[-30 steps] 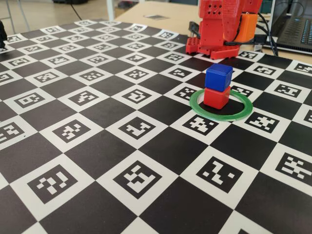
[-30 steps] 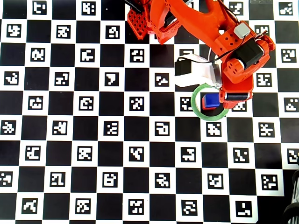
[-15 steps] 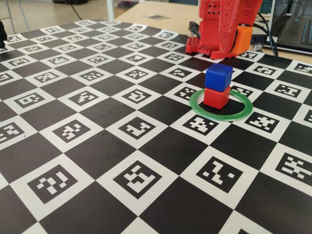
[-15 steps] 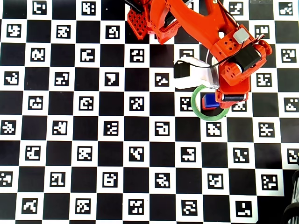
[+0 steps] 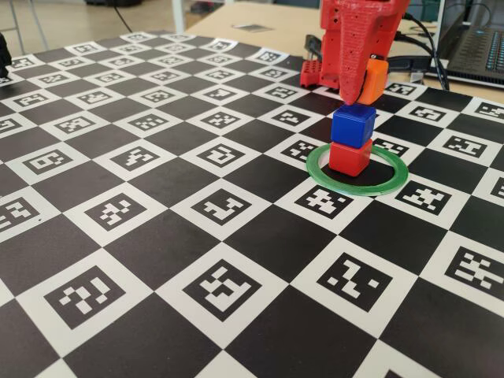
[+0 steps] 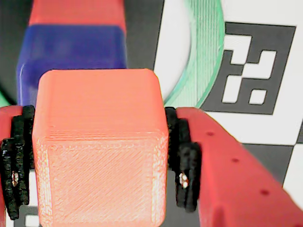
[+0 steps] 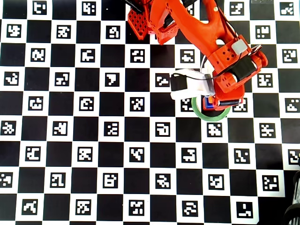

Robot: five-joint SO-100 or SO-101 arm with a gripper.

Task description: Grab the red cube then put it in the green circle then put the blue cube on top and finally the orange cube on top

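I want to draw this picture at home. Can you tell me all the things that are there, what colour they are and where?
red cube: one, red, inside the green circle, bottom of the stack.
blue cube: one, blue, on the red cube.
orange cube: one, orange, held in the claw, just above and behind the blue cube.
green circle: one, green, flat on the board.
checkered board: one, black and white with small markers.
laptop: one, dark, far right edge.
claw: one, red, shut on the orange cube.

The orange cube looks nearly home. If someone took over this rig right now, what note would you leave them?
Gripper: shut on the orange cube, held in the air just above and behind the stack.
Red cube sits inside the green circle; blue cube rests on top of it.
Done: red placed, blue stacked.
Left: centre the orange cube over the blue one, lower, release, withdraw without nudging the stack.
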